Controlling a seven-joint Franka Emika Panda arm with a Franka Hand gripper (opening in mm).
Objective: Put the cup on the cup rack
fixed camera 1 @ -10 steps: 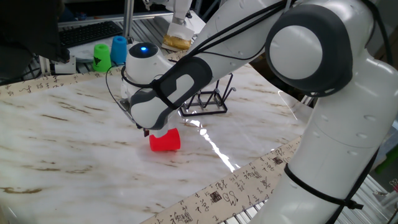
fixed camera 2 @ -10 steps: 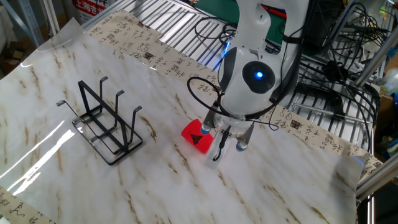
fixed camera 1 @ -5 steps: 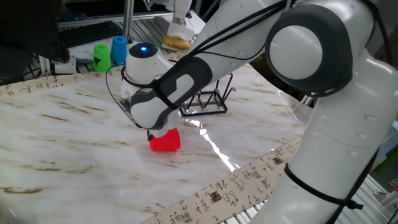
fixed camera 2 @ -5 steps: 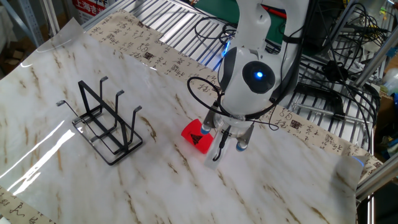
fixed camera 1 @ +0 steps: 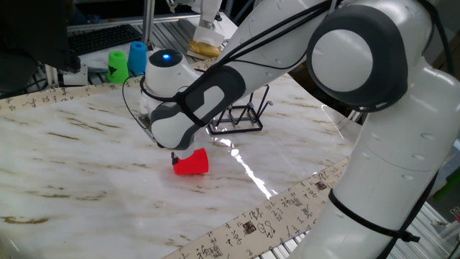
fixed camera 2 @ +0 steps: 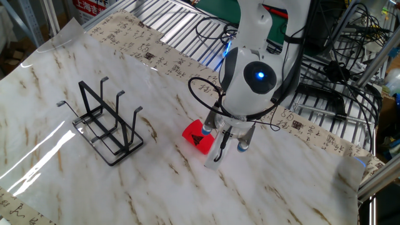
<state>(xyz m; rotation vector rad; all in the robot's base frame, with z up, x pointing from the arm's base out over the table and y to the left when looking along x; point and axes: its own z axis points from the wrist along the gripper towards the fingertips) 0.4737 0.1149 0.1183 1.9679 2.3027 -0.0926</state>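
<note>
Almost nothing moves since a second ago: the claw (fixed camera 2: 229, 139) sinks slightly beside the cup (fixed camera 2: 196, 137), fingers barely open, holding nothing. Lying on its side on the worktop (fixed camera 2: 162, 181), the cup is well apart from the cup rack (fixed camera 2: 106, 125).

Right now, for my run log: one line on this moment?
gripper: barely open, low beside red cup | cup: on table, ungrasped | cup rack: empty

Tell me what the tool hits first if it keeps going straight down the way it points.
Most likely the table. The tool points down with its fingers close above the marble. The red cup lies on its side right beside one finger, possibly touching; depth is unclear, so it might be clipped.
</note>
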